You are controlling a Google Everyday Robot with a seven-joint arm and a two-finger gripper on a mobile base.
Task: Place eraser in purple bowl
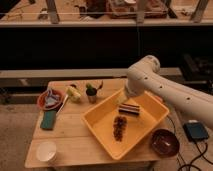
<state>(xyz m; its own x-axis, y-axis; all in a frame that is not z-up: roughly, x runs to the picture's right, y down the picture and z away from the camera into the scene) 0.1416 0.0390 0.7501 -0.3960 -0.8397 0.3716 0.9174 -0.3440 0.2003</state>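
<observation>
Arm point(165, 90) bent down over yellow tray point(100, 127), gripper point(124, 102) high above eraser point(129, 109), fingers apart

The eraser point(129, 109) is dark with pale stripes, well below the cream-white gripper point(123, 100) in the yellow tray point(101, 123). The purple bowl point(164, 142) is dark and shiny. The lumpy cluster point(119, 127) is brown, the flat block point(48, 120) teal-green, the cup point(46, 151) white

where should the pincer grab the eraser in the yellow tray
Take the eraser across its narrow width at mid-length, coming straight down from above. It lies flat on the floor of the yellow tray, long side running roughly left to right and apart from the brown cluster. The open pincer hangs high over its left end.
</observation>
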